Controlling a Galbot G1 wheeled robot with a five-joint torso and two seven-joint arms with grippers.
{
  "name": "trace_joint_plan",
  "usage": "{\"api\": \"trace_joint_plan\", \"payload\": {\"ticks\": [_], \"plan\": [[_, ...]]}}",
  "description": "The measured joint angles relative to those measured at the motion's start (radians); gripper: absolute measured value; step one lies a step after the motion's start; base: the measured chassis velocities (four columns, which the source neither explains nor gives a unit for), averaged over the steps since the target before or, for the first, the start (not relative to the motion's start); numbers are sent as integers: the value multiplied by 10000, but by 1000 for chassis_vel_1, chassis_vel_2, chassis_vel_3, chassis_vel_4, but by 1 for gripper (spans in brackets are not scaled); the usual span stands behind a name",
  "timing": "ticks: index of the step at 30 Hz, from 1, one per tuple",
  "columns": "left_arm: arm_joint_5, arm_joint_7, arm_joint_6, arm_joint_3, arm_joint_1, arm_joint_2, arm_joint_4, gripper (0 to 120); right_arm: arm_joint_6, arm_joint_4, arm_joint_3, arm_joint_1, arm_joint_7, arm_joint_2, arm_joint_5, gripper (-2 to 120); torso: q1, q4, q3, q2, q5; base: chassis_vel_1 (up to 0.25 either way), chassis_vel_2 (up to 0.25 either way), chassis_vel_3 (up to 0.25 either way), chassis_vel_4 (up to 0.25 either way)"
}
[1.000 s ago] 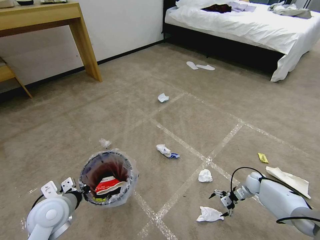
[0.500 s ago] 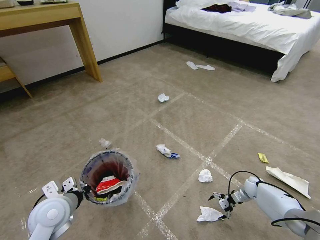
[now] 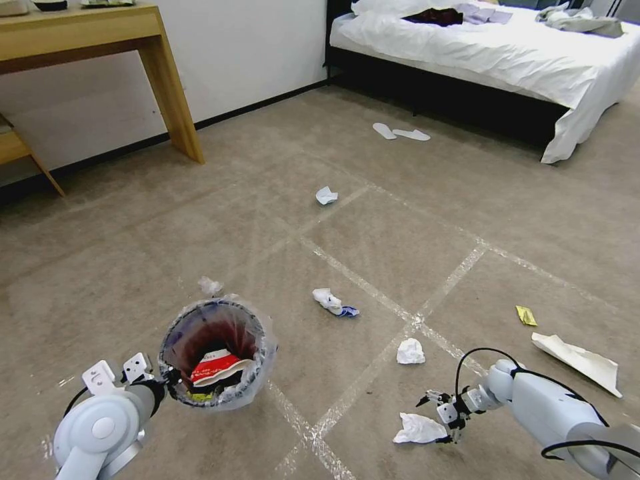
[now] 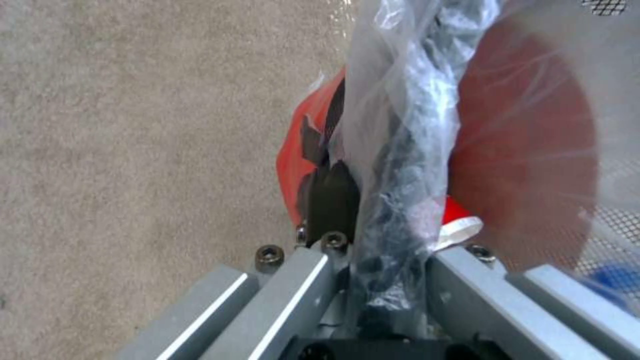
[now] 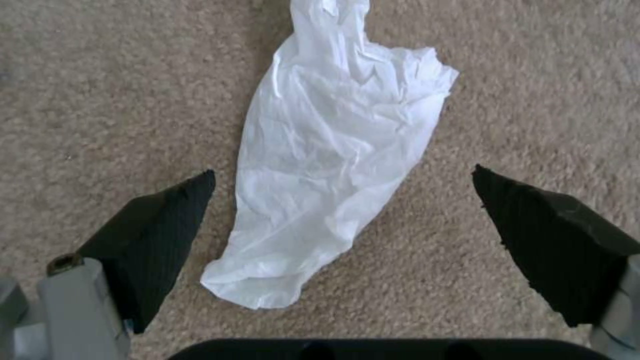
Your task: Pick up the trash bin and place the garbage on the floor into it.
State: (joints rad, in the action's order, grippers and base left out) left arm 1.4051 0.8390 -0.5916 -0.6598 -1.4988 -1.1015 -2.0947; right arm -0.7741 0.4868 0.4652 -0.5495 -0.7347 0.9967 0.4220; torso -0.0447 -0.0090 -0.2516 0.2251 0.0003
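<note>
Nearest, right side: right hand [image 3: 440, 418] low over the floor [image 3: 373, 227], fingers spread wide on either side of a flat white tissue [image 3: 419, 429], nothing held.
Right wrist view: tissue [image 5: 333, 165] sits between the two black fingertips [image 5: 160, 235], nearer one of them; neither pad touches it.
Risk, tissue: thin and limp, lying flat on carpet. Pads could shut on pile only, or pinch one edge so it slips out on the lift. Off-centre tissue makes an edge pinch more likely.
Nearest, left side: left hand [image 3: 160, 387] clamped on the rim of the trash bin [image 3: 217, 350], bin held tilted with its mouth toward the camera.
Left wrist view: fingers pinch rim and clear liner [image 4: 400, 150] together; red base [image 4: 527, 150] beyond.
Risk, bin: one-sided rim grip through slick plastic. Bin could swing or slide if the arm moves fast, and the tilt could let the red-and-white cup inside [image 3: 217, 370] tip out.
Mid floor: white wad [image 3: 411, 351], tissue with blue scrap [image 3: 331, 301], small clear scrap [image 3: 210, 286], yellow wrapper [image 3: 526, 315], large paper sheet [image 3: 577, 362], all but the clear scrap well apart from the bin.
Risk, mid: several pieces left; wide spacing means many carries with the bin held.
Far: one more paper [image 3: 326, 195], then slippers [image 3: 400, 132] by the bed [image 3: 480, 47]; bench [image 3: 87, 33] at far left.
Writing: blue print on liner and cup markings too small to read. No brand legible.
</note>
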Motion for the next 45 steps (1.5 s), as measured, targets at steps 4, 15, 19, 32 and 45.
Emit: {"api": "trace_joint_plan", "payload": {"ticks": [4, 15, 19, 32, 45], "plan": [[-47, -44, 9, 15, -12, -26, 9, 0, 52, -206, -13, -8, 104, 86, 8, 99, 0, 0, 0, 0, -1, 0, 0, 0, 0], [-67, -110, 85, 32, 63, 35, 81, 0, 158, -383, -37, -76, 196, 398, -78, 85, 0, 0, 0, 0, 0, 0, 0, 0, 0], [-80, -153, 93, 79, 87, 33, 89, 0, 171, -349, -17, -82, 201, 405, -143, 73, 0, 0, 0, 0, -2, 0, 0, 0, 0], [-232, -366, 166, 198, 212, 47, 215, 0, 225, -189, -41, -160, 275, 154, -454, 25, 0, 1, 0, 0, 1, 0, 0, 0, 0], [-195, -334, 163, 323, 204, 123, 235, 0, 648, 2451, -1239, -398, -457, -976, -5184, 0, 0, 1, -1, 0, 1, 0, 0, 0, 0]]}}
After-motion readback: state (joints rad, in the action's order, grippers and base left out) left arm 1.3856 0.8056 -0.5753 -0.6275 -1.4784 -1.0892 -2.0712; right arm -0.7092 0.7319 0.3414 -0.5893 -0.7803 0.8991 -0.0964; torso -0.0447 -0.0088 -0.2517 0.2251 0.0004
